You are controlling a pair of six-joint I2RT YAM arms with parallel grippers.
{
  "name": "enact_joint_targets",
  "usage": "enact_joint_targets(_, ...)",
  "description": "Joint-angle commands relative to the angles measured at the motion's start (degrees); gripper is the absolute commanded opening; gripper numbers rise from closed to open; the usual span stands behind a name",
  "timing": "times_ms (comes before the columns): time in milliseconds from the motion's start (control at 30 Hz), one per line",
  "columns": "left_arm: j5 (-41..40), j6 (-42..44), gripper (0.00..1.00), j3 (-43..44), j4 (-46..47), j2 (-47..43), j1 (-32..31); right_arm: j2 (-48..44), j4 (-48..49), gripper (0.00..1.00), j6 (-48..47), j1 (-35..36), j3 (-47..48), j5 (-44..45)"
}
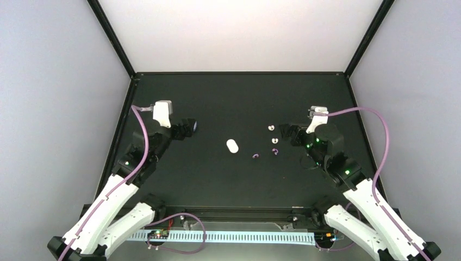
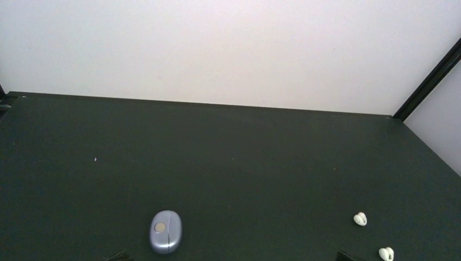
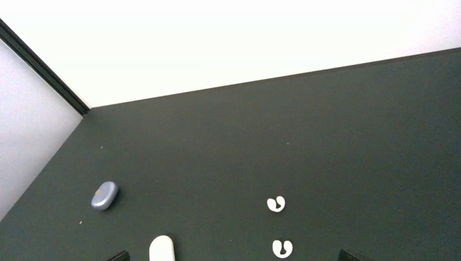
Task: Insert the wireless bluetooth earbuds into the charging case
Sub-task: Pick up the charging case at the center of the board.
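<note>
Two white earbuds and two purple earbuds lie loose on the black table, right of centre. A closed white oval case lies at the centre. A closed purple-grey oval case lies just in front of my left gripper; in the left wrist view the case sits near the left fingertip. My left gripper is open and empty. My right gripper is open and empty just right of the white earbuds.
The black table is walled by white panels at the back and both sides. The right wrist view also shows the white case and the purple-grey case. A cable strip runs along the near edge.
</note>
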Motion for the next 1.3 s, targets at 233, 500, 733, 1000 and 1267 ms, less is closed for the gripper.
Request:
enact_joint_targets(233,1.9,0.1,0.99,-1.0,1.8,-0.9,0.4,-2.6,2.0,1.00,-4.8,-0.4,-2.5,-8.3)
enact_joint_targets(500,3.9,-0.8,0.99,-2.1,3.2,-0.9,0.4,9.0,6.4,0.97,-1.9,1.6,-3.4,-16.8)
enact_joint_targets(733,6.8,1.0,0.99,-2.3,3.2,-1.6,0.4,23.6,9.3,0.89,0.1,7.7,-0.5,-14.2)
enact_joint_targets(1000,7.3,1.0,0.99,-2.5,3.3,-1.6,0.4,42.2,11.0,0.79,0.6,13.0,8.5,-12.7)
enact_joint_targets(1267,8.0,0.9,0.99,-2.5,3.7,-2.2,0.3,56.0,8.6,0.77,-0.8,15.1,18.5,-12.9)
